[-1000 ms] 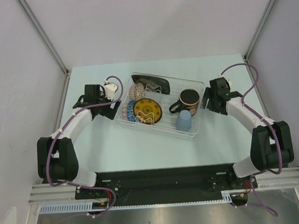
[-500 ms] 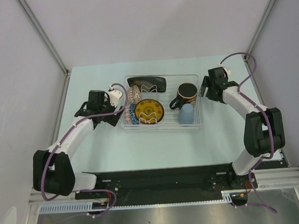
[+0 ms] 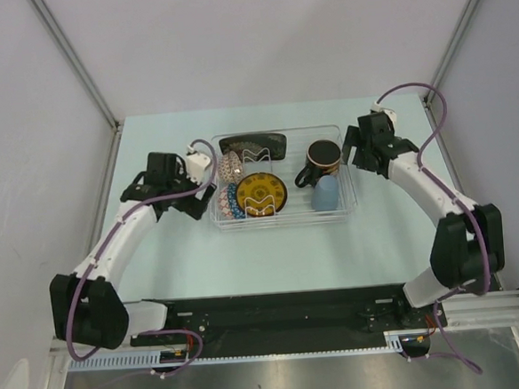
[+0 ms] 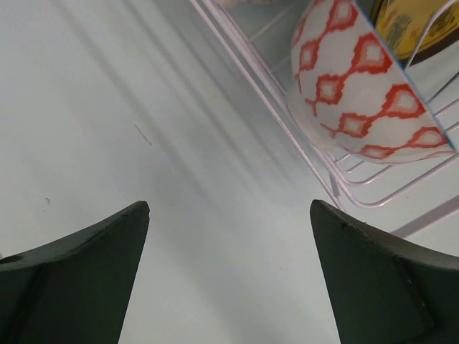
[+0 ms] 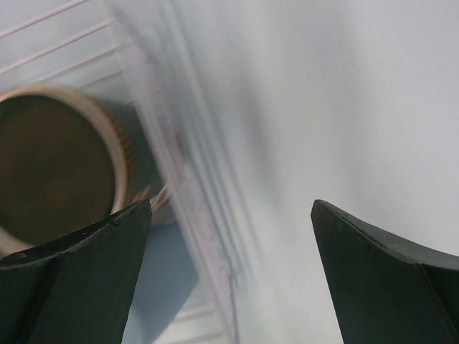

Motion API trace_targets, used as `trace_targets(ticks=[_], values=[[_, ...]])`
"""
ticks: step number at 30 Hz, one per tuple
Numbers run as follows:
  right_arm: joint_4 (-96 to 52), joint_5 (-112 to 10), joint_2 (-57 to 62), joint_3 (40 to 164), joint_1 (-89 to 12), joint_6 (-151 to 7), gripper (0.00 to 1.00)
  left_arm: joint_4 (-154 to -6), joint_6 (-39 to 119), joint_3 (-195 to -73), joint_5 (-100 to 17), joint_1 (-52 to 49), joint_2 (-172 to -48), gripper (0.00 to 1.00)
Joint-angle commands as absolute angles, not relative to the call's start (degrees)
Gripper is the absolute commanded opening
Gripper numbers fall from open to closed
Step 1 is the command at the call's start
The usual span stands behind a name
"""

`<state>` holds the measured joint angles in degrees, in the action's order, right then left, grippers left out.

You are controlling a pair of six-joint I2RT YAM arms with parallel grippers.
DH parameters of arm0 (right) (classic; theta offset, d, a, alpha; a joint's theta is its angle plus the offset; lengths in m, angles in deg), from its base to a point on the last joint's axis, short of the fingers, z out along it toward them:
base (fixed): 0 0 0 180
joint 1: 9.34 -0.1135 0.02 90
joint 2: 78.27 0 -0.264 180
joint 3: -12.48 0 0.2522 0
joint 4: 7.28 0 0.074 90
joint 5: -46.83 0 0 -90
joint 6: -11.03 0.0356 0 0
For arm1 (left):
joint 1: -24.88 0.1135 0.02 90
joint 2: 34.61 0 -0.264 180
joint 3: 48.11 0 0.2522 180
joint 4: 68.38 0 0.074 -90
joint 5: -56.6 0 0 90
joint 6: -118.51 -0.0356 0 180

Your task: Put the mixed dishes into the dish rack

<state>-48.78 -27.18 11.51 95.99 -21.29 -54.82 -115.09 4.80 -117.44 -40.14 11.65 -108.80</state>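
Rack [image 3: 279,221] has swung square since a sec ago, arms following. L gripper [image 4: 229,215] and R gripper [image 5: 229,211] both gape wide, empty. Rack edge sits up-right of L jaws and blurs past R's left finger. Back out straight, don't snag wires.

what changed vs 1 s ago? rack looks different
The dish rack swung from skewed to square with the table, its right end going toward the far side. The right end effector moved that way with it; the left end effector barely shifted. Both stand open now, gripping nothing. The black mug, the light-blue cup and the other dishes kept their places inside.
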Motion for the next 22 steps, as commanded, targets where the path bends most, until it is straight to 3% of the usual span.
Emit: trace_targets(ticks=[1,9,18,22], values=[[-57.59,-28.06,-0.56,96.9,-28.57,-56.99,1.0,-119.4,6.36,-124.44,-44.83,16.09,-102.12,1.0],[-68.41,-28.23,-16.98,95.5,-44.65,-54.89,1.0,-125.03,6.35,-122.52,-46.49,21.72,-89.65,1.0],[-68.85,-18.31,-18.68,95.14,-72.06,-47.51,1.0,-128.37,8.73,-118.3,-52.38,21.63,-80.41,1.0],[-67.98,-16.11,-18.41,95.14,-75.08,-46.36,1.0,-128.37,8.73,-118.21,-52.12,21.63,-79.0,1.0]])
